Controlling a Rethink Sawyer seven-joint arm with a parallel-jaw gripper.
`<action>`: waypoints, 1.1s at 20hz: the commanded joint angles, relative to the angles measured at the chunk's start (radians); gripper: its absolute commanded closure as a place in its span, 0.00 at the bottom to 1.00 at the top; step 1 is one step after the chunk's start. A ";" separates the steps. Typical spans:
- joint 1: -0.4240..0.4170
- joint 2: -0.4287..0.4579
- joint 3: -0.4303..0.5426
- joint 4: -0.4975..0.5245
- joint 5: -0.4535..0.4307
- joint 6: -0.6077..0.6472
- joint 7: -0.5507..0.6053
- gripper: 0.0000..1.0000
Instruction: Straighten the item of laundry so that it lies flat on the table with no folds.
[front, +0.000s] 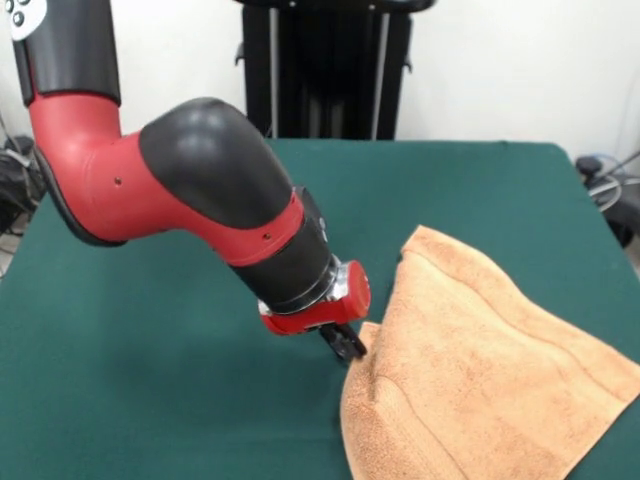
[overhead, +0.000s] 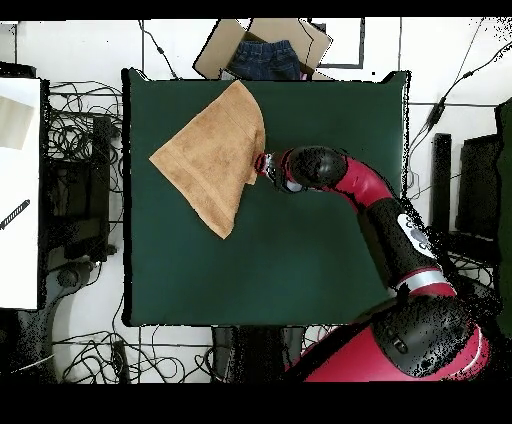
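overhead view, towel (overhead: 211, 157) edge touching tool (overhead: 262, 164)

towel (front: 490, 370): orange-tan, banded | table (front: 150, 380): dark green | arm (front: 200, 190): red-black

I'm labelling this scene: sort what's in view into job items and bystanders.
Job:
towel, lying folded
green table
end effector, at the towel's edge

Bystanders:
cardboard box holding denim clothing, beyond the table
cables on the floor
white surface beside the table
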 joint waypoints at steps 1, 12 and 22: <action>-0.053 0.173 -0.088 -0.172 -0.229 -0.167 -0.292 1.00; -0.108 0.215 -0.031 -0.239 -0.235 -0.060 -0.418 1.00; -0.133 0.265 0.006 -0.354 -0.202 0.087 -0.576 1.00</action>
